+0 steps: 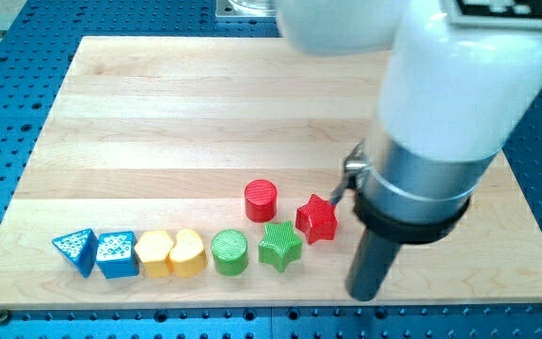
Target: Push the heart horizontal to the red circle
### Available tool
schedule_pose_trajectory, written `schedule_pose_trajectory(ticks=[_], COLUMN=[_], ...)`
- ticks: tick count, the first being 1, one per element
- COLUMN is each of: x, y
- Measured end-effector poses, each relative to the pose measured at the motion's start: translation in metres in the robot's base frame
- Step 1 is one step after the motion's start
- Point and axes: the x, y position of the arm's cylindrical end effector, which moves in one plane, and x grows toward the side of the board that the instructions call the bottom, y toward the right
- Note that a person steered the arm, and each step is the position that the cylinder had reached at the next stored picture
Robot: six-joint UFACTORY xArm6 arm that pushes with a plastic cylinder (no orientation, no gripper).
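Note:
The yellow heart [188, 252] lies in a row of blocks near the view's bottom, left of centre. The red circle [261, 200] stands up and to the right of it, apart from the row. My tip [364, 295] rests on the board near the bottom edge, well right of the heart and down-right of the red circle. It touches no block. The red star [317, 218] sits between the tip and the red circle.
From the view's left the row holds a blue triangle [76, 250], a blue cube [116, 253], a yellow block [153, 252], the heart, a green circle [230, 251] and a green star [279, 246]. The arm's white body [459, 85] covers the board's upper right.

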Motion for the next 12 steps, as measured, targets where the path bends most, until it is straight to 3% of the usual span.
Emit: schedule_pose_trajectory(ticks=[1, 4, 8, 12], x=[0.000, 0.000, -0.041, -0.003], y=[-0.029, -0.192, -0.170, -0.138])
